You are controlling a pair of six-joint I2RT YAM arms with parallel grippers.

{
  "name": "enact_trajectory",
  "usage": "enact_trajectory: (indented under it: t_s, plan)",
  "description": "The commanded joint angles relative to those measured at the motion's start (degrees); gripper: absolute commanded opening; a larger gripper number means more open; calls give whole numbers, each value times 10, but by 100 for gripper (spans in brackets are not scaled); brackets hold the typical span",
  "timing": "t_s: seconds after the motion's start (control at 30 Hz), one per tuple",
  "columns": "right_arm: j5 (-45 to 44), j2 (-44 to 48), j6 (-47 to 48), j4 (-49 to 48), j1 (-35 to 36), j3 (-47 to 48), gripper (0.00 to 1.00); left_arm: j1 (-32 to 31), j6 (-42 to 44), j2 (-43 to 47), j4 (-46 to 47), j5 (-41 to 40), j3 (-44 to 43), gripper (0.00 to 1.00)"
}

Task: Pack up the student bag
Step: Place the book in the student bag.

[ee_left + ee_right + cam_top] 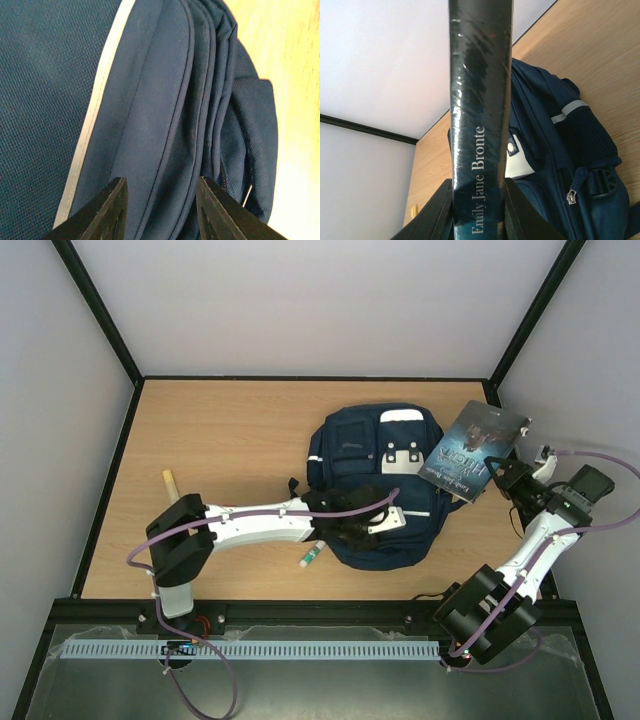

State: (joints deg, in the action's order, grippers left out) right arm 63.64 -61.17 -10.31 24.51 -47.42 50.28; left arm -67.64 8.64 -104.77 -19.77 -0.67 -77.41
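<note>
1. Location: the student bag lies flat on the counter with its front pockets up. It is directly beneath the left end effector and just left of the right end effector.
2. Left end effector: the fingers are spread and sit close over the bag's side seams. Folds of fabric show between them, but none is pinched.
3. Right end effector: it is pressed onto the spine of a Bronte novel, holding it off the counter beside the bag's top corner. Whether the novel touches the bag cannot be told.
4. Appearance: the bag is navy fabric with a white reflective stripe and a light grey buckle patch. It also has a mesh panel and a metal zip pull.
5. Handling (judgement): the bag looks soft, limp and light, and it is not fragile. Its walls will likely collapse, and the whole bag may bunch or slide on the smooth counter when pushed.
6. Grasp point (judgement): take hold of the zip pull or a raised seam lip, pinching one fabric layer. Avoid the flat mesh, which offers no edge to grip.
7. Nearby: a small white stick with a green end lies just beside the left end effector, at the bag's edge.
</note>
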Motion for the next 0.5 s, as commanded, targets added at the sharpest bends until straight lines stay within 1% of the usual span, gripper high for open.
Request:
enact_trajectory:
  t_s: [0.0,0.1,0.2,0.3,0.47]
  plan:
    - [54,15,5,-31,-3,0,1,5,38,2,-39,4,-12,39]
    - [52,14,6,-32,-3,-1,1,-3,34,-17,-9,24,-25,40]
    - [53,8,3,-32,-3,3,1,-16,29,-40,18,36,-38,46]
    - [56,-5,0,-28,-3,14,1,-26,27,-74,28,40,-67,49]
    - [58,-13,-2,-29,-3,19,1,-34,27,-126,31,35,-117,52]
